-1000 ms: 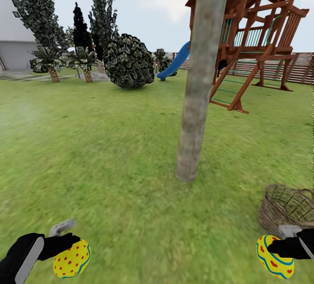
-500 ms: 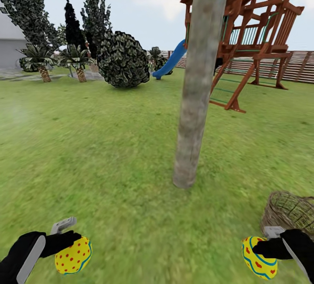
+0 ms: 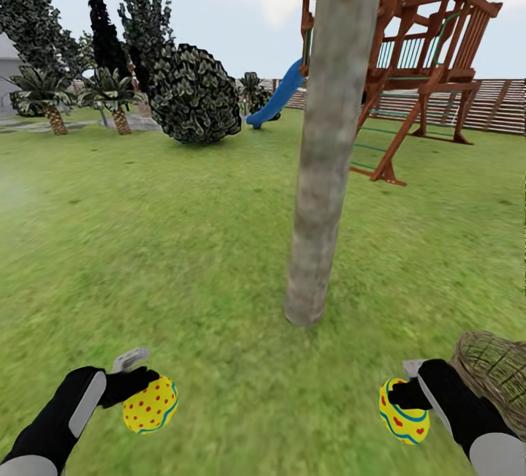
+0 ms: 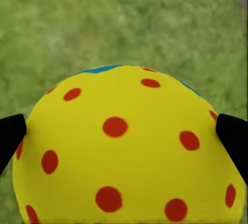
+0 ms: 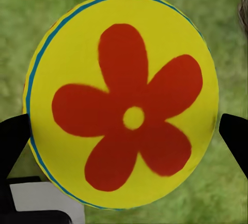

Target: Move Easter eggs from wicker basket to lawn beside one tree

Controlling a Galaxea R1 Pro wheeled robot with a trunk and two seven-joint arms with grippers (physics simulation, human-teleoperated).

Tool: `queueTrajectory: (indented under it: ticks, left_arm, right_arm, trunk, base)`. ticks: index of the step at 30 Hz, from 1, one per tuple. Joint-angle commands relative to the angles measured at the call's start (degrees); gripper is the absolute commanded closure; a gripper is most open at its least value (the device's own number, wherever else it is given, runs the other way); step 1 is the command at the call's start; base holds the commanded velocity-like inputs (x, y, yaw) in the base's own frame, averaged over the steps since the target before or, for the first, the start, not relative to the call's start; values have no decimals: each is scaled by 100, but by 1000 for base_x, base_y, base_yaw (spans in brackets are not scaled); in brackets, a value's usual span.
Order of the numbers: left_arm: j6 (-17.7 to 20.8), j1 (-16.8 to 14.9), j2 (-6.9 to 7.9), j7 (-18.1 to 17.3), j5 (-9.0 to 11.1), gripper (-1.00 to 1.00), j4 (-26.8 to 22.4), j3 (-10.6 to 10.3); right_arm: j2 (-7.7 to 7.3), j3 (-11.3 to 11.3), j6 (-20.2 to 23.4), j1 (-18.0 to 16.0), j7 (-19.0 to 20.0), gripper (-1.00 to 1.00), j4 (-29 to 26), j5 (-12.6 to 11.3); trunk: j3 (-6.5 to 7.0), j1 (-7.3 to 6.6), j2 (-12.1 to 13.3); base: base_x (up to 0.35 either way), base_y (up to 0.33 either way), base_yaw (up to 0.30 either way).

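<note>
My left gripper (image 3: 142,397) is shut on a yellow Easter egg (image 3: 150,404) with red dots, held low over the lawn (image 3: 161,257) at the lower left. The left wrist view shows that egg (image 4: 126,152) between the black fingertips (image 4: 11,133). My right gripper (image 3: 406,397) is shut on a second yellow egg (image 3: 403,412) with blue bands and red marks; the right wrist view shows its red flower end (image 5: 124,102). The thick grey-brown tree (image 3: 329,140) trunk stands just ahead, between the two arms. The wicker basket (image 3: 500,374) sits at the right edge, beside my right arm; its inside is hidden.
A wooden playset (image 3: 424,59) with a blue slide (image 3: 276,96) stands behind the trunk, with a slatted fence (image 3: 489,103) beyond. A round bush (image 3: 191,96), small palms (image 3: 109,96) and dark narrow trees stand at the back left. Grass spreads wide to the left.
The view has shifted closer to the trunk and slightly right. Both arms have moved inward and forward with their eggs. The basket now sits further toward the frame's edge.
</note>
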Motion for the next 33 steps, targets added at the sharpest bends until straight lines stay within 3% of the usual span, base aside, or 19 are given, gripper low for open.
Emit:
queueTrajectory:
  ticks: [1,3,5,7,17,33]
  left_arm:
    - [21,-201,-5,27,-83,100,77,15]
    - [5,-390,-112,313,-319,100,271,12]
    - [-4,-432,-221,413,-401,100,334,10]
    - [-5,-439,-300,429,-412,100,344,11]
    - [-8,-441,-410,438,-410,100,347,8]
    - [-6,-441,-570,442,-407,100,346,8]
  right_arm:
    - [2,9,22,-4,31,100,-6,52]
    - [-11,-1,21,-4,24,100,-6,51]
    - [-3,1,19,-4,18,100,-2,45]
    - [2,2,13,-4,15,100,2,38]
    - [-22,-30,12,-4,31,100,1,28]
    - [-23,-33,14,-4,1,100,1,35]
  trunk:
    - [-13,4,-4]
    - [-23,4,-4]
    - [-33,4,-4]
    - [-43,4,-4]
    - [-78,4,-4]
    - [-115,48,-84]
  base:
    - [341,0,-97]
    - [341,0,-97]
    - [341,0,-97]
    - [339,0,-96]
    - [262,0,-77]
    - [6,0,-10]
